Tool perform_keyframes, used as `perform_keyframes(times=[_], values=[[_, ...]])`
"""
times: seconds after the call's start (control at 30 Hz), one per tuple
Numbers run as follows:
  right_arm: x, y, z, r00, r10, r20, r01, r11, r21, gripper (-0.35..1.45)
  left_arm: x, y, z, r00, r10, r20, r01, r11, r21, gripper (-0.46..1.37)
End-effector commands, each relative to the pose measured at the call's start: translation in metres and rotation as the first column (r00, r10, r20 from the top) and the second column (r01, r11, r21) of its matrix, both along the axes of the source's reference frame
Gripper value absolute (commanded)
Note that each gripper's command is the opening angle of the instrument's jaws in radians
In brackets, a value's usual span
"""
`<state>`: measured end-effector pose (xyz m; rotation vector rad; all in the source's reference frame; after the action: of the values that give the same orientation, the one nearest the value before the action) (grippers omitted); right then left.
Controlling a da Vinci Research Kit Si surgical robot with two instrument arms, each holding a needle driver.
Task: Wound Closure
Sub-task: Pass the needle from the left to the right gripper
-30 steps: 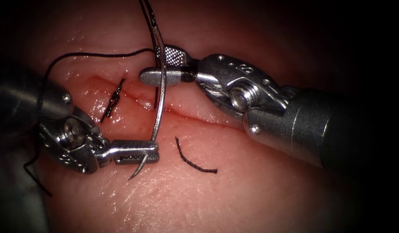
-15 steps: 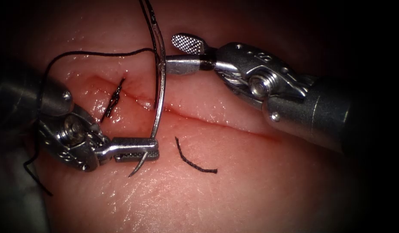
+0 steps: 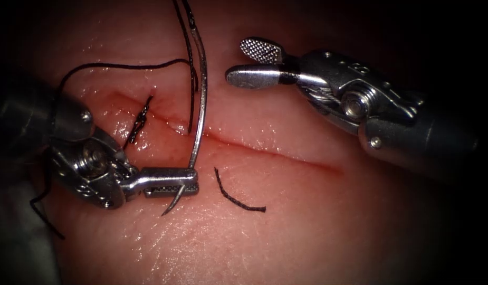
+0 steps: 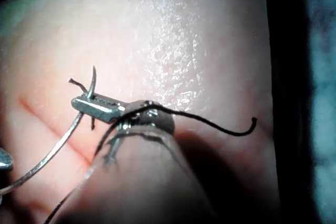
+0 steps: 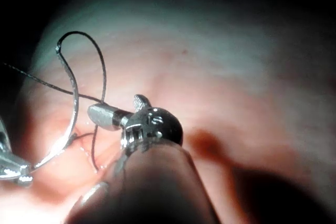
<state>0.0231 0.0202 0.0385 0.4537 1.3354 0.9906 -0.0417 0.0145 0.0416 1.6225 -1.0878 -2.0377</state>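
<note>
Endoscope view: the left arm's tool lies low on the left of the tissue, its jaws closed on the needle close to the sharp tip, which sticks out below the jaws and points down and to the left just over the surface. From that grip the needle's curve rises across the cut toward the top edge of the picture, out of the tissue along its visible length. The right arm's tool sits above the cut on the right, apart from the needle, with its jaws spread and nothing between them; compared with the pictures from a second earlier it has drawn away to the right from the needle's upper shaft, which it then bracketed. Black thread runs from the needle's upper end, arcs left over the tissue and drops past the left tool's wrist; a strand also hangs beside the needle down to the cut. A knotted stitch crosses the cut's left end, where red fluid shines. A cut end of thread lies loose below the cut, right of the left tool. Left wrist view shows the same closed jaws on the needle. Right wrist view shows the right tool's parted jaws empty.
</note>
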Motion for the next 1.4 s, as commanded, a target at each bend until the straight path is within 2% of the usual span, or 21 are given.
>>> perform_keyframes(times=[0.03,0.3,0.4,0.6,0.83,1.4], values=[[0.0,-0.0002,-0.0004,1.0,-0.008,-0.008,0.008,1.0,0.015,1.22,-0.0001,0.0001,0.0001,1.0,0.001,-0.011,-0.001,1.0,-0.003,-0.35],[0.0002,-0.0017,-0.0022,0.999,0.023,-0.037,-0.018,0.993,0.121,1.22,-0.0011,0.0,0.0006,0.999,-0.015,-0.034,0.015,1.0,-0.015,-0.35],[0.0004,-0.0019,-0.0024,0.999,0.027,-0.033,-0.023,0.992,0.121,1.22,-0.0014,-0.0002,0.0007,0.997,-0.035,-0.074,0.033,0.999,-0.036,-0.35],[0.0008,-0.002,-0.0025,0.999,0.04,0.024,-0.042,0.991,0.13,1.22,-0.0022,-0.0008,0.0008,0.994,-0.037,-0.101,0.03,0.997,-0.065,-0.35],[0.0014,-0.0021,-0.0025,0.996,-0.018,0.093,0.003,0.987,0.162,1.2,-0.0023,-0.0008,0.0008,0.992,-0.04,-0.119,0.029,0.995,-0.091,-0.35],[0.0036,-0.0021,-0.0024,0.994,-0.008,0.108,-0.01,0.986,0.165,1.15,-0.0025,-0.0008,0.0008,0.992,-0.043,-0.121,0.032,0.995,-0.09,-0.35]])
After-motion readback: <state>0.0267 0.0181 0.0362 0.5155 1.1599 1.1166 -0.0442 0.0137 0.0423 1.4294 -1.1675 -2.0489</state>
